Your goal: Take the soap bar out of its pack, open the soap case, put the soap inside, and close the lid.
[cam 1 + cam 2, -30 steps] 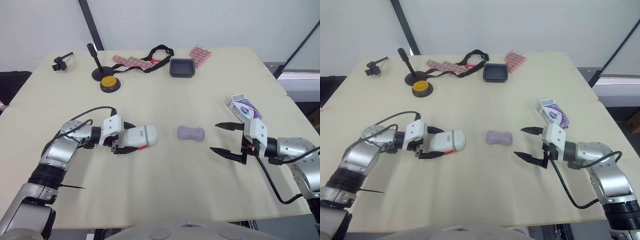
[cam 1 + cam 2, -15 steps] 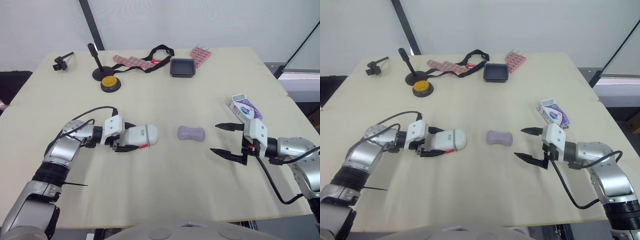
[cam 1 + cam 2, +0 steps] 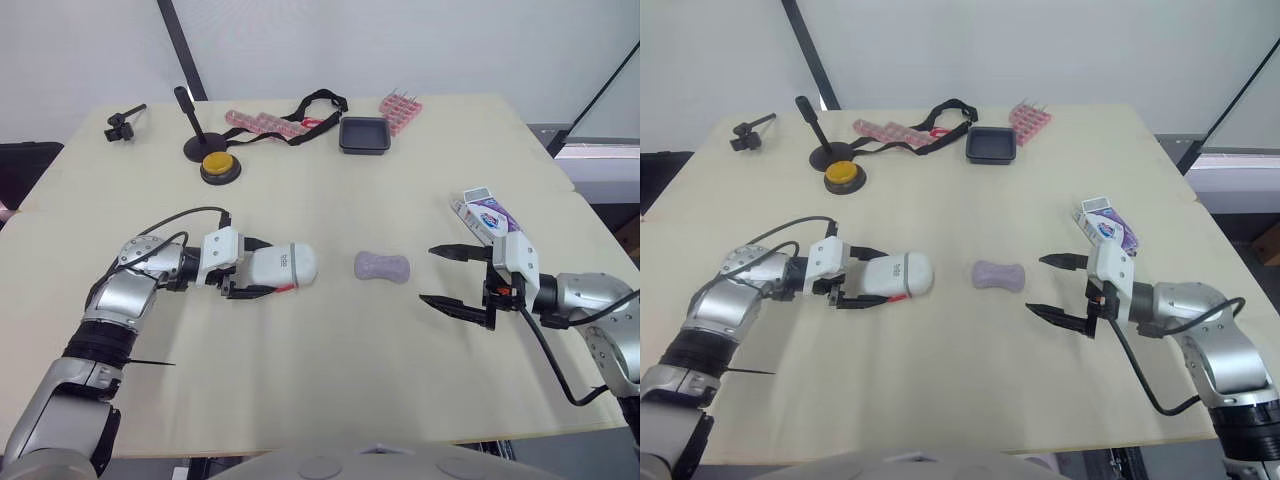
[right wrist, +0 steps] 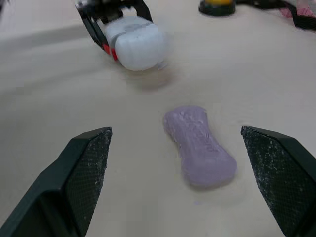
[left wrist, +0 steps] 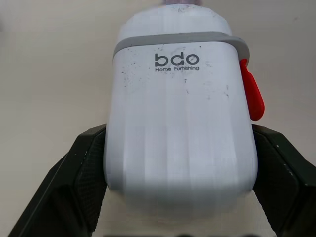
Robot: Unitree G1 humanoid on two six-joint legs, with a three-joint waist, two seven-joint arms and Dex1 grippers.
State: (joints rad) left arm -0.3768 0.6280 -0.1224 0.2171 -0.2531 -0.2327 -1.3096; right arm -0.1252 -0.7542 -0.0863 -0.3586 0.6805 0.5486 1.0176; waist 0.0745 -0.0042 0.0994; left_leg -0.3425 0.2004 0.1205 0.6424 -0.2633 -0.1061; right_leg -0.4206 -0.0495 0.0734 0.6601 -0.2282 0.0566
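My right gripper [image 3: 428,274] is staying spread wide, gripping nothing. It is aimed at the soap bar [image 3: 382,267], which is lying bare on the table [image 3: 330,380] just ahead of its fingertips, untouched. My left gripper [image 3: 262,270] has closed on the closed soap case [image 3: 288,265] and lifted it slightly off the table. Unpacking looks done; opening the case comes next. The pack [image 3: 488,215] is lying beyond my right gripper.
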